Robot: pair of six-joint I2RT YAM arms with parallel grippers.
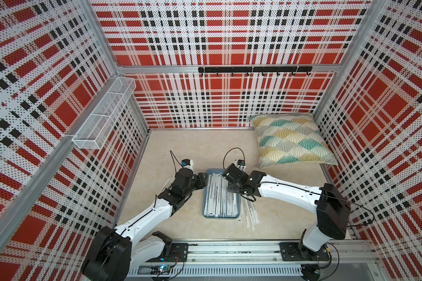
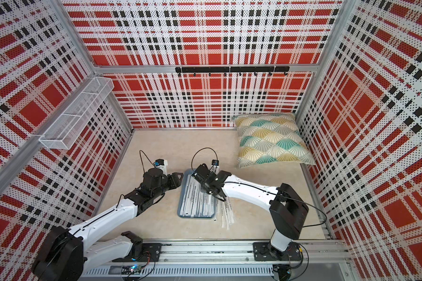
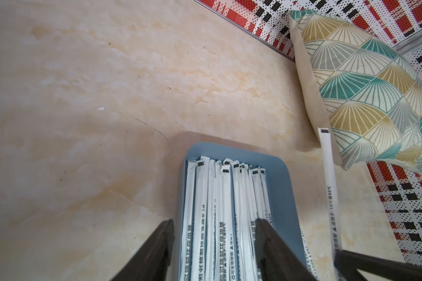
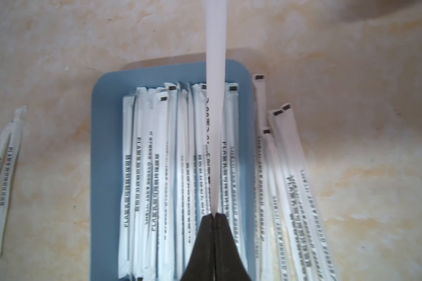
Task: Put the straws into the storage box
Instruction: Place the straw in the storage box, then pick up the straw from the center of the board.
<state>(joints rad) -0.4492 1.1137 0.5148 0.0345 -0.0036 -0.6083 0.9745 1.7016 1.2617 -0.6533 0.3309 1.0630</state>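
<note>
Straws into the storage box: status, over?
Right gripper shut on one straw above storage box. Left gripper open, empty, at box's edge. Loose straws on table beside box. Nothing blocking.

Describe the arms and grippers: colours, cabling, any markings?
Both the left arm and right arm have white link shells with black joint housings. The left gripper and right gripper have matte black tapered fingers. A thin black cable loops over each wrist, by a white camera mount. No readable markings.

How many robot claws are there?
2. The left gripper is open over the storage box, at its left edge; the right gripper hangs above the box, shut on one straw.
</note>
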